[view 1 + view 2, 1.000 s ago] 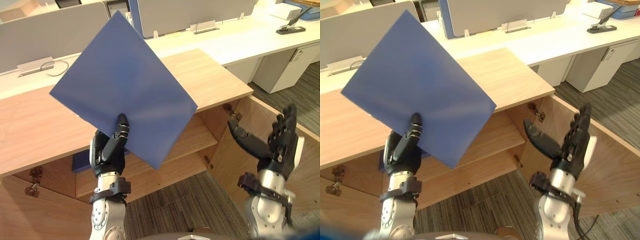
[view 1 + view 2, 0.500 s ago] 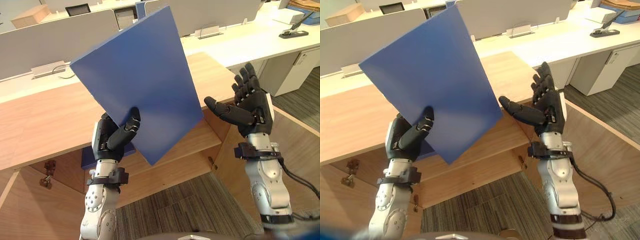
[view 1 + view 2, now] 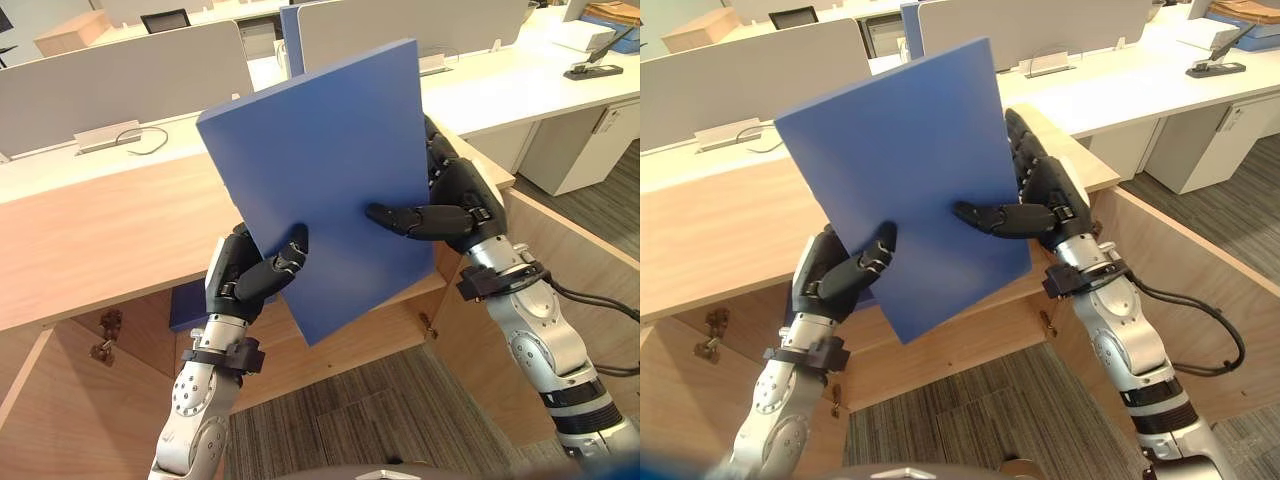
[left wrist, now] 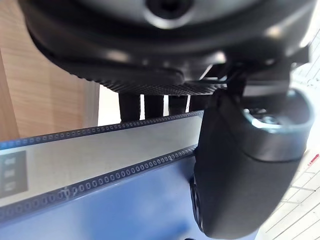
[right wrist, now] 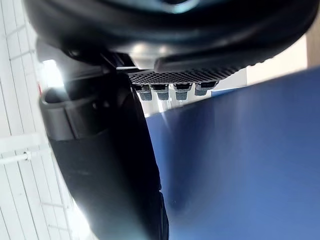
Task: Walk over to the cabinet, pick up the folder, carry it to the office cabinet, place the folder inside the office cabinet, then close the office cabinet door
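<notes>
Aloft, folder (image 3: pixel 330 170) clear above cabinet (image 3: pixel 100 250), left hand (image 3: pixel 245 285) clamping one edge, right hand (image 3: pixel 462 205) fingers (image 3: pixel 1025 152) open around the opposite edge

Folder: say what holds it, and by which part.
Only the left hand holds the folder: the left hand pinches its left edge low down, the right hand is still open around its right edge.

I get bright, even light from above — soft sheen on the folder (image 3: pixel 330 170), white glare behind the fingers (image 4: pixel 130 107).
</notes>
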You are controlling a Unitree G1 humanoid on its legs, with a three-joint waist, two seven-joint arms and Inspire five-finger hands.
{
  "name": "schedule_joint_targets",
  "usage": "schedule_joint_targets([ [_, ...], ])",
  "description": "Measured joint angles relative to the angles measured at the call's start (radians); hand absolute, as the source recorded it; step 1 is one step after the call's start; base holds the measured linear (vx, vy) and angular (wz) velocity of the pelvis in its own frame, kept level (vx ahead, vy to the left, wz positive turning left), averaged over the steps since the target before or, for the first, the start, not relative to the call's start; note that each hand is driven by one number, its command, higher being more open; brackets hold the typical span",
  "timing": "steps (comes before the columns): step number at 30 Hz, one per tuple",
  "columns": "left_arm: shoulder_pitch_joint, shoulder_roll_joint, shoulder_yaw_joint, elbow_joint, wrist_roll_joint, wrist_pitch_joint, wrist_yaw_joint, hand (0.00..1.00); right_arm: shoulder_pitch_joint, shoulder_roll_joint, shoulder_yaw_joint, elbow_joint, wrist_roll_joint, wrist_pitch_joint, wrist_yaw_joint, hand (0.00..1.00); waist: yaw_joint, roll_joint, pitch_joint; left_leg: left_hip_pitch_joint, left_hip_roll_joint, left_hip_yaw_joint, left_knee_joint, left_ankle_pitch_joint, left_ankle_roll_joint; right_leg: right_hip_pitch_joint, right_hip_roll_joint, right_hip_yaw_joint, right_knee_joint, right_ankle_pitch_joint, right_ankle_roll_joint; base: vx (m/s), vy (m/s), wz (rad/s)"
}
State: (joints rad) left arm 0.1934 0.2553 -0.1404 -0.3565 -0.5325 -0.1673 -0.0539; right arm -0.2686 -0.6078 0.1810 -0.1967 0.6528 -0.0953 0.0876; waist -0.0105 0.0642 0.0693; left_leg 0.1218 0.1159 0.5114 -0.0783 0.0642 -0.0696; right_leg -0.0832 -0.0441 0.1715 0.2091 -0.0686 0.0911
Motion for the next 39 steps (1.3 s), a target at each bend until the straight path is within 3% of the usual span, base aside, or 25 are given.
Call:
schedule_joint_targets([
  [3, -0.011, 0.018, 0.0, 0.012, -0.028, -0.003, 0.003, 0.0, -0.042, -0.053, 0.038, 0.001, 0.026, 0.0, 0.011, 1.0, 0.004, 0.0, 0.0, -0.002, -0.001, -0.003, -0.008, 0.009, 0.002, 0.002, 0.0, -0.002, -0.015, 0.013, -0.001, -0.01, 0.005, 0.01],
  [4, -0.013, 0.023, -0.001, 0.015, -0.031, -0.007, 0.003, 0.0, -0.053, -0.078, 0.052, 0.002, 0.034, 0.0, 0.016, 0.0, 0.005, 0.0, 0.0, -0.002, -0.001, -0.004, -0.008, 0.01, 0.002, 0.004, -0.001, -0.003, -0.017, 0.014, -0.001, 0.0, 0.0, 0.0],
  [11, -0.016, 0.104, -0.049, 0.035, -0.121, -0.036, 0.004, 0.0, -0.127, -0.235, 0.158, 0.017, 0.178, 0.0, 0.023, 0.0, 0.006, 0.002, -0.001, -0.005, -0.001, -0.026, -0.013, 0.019, 0.003, 0.016, -0.005, -0.025, -0.023, 0.017, -0.003, -0.01, -0.001, 0.08],
  [12, -0.017, 0.128, -0.06, 0.036, -0.141, -0.044, 0.004, 1.0, -0.146, -0.27, 0.181, 0.017, 0.191, 0.0, 0.028, 0.0, 0.01, 0.002, -0.002, -0.005, 0.0, -0.027, -0.014, 0.02, 0.003, 0.016, -0.005, -0.026, -0.024, 0.018, -0.004, -0.01, 0.0, 0.07],
  [17, -0.024, 0.261, -0.102, 0.055, -0.23, -0.066, -0.008, 1.0, -0.178, -0.393, 0.254, 0.007, 0.263, 0.0, 0.075, 0.0, 0.021, 0.004, -0.011, -0.006, 0.001, -0.027, -0.014, 0.022, 0.001, 0.017, -0.005, -0.029, -0.026, 0.019, -0.005, 0.0, 0.0, 0.0],
  [20, -0.044, 0.379, -0.191, 0.111, -0.291, -0.06, -0.073, 1.0, -0.178, -0.456, 0.274, -0.001, 0.263, 0.0, 0.093, 0.0, 0.031, 0.007, -0.029, -0.009, 0.001, -0.026, -0.015, 0.022, 0.0, 0.016, -0.007, -0.03, -0.03, 0.019, -0.005, 0.0, 0.0, 0.0],
  [22, -0.063, 0.465, -0.293, 0.158, -0.359, -0.032, -0.137, 1.0, -0.183, -0.512, 0.291, -0.034, 0.241, 0.004, 0.116, 0.0, 0.033, 0.004, -0.043, -0.017, 0.001, -0.025, -0.015, 0.021, -0.001, 0.014, -0.008, -0.032, -0.034, 0.02, -0.004, 0.0, 0.0, 0.0],
  [28, -0.059, 0.562, -0.585, 0.216, -0.404, 0.083, -0.319, 1.0, -0.197, -0.541, 0.302, -0.214, 0.081, 0.015, 0.189, 0.0, 0.025, -0.011, -0.075, -0.012, 0.006, -0.005, -0.015, 0.015, -0.01, 0.015, -0.004, -0.024, -0.051, 0.026, -0.005, 0.03, 0.006, -0.06],
  [31, -0.041, 0.555, -0.634, 0.23, -0.359, 0.106, -0.365, 1.0, -0.175, -0.499, 0.246, -0.354, -0.035, 0.012, 0.203, 0.0, 0.019, -0.011, -0.075, -0.013, 0.006, -0.005, -0.015, 0.015, -0.01, 0.015, -0.004, -0.023, -0.051, 0.027, -0.005, 0.0, 0.0, 0.0],
  [34, 0.023, 0.469, -0.605, 0.256, -0.303, 0.105, -0.375, 1.0, -0.098, -0.331, 0.112, -0.494, -0.192, -0.073, 0.2, 0.0, 0.015, -0.012, -0.075, -0.012, 0.005, -0.006, -0.015, 0.015, -0.01, 0.015, -0.003, -0.022, -0.051, 0.027, -0.005, 0.0, 0.0, 0.0],
  [36, 0.016, 0.358, -0.584, 0.426, -0.216, 0.095, -0.41, 1.0, -0.062, -0.19, 0.078, -0.541, -0.281, -0.175, 0.15, 0.0, 0.011, -0.011, -0.076, -0.01, 0.004, -0.005, -0.015, 0.014, -0.011, 0.015, -0.004, -0.019, -0.049, 0.026, -0.005, -0.02, 0.0, -0.01],
  [39, 0.02, 0.223, -0.485, 0.698, 0.044, 0.094, -0.381, 1.0, -0.02, -0.135, 0.074, -0.544, -0.384, -0.245, 0.084, 0.0, 0.0, -0.016, -0.078, -0.02, 0.003, -0.002, -0.016, 0.011, -0.014, 0.004, -0.002, -0.007, -0.05, 0.026, 0.0, -0.06, -0.006, -0.1],
])
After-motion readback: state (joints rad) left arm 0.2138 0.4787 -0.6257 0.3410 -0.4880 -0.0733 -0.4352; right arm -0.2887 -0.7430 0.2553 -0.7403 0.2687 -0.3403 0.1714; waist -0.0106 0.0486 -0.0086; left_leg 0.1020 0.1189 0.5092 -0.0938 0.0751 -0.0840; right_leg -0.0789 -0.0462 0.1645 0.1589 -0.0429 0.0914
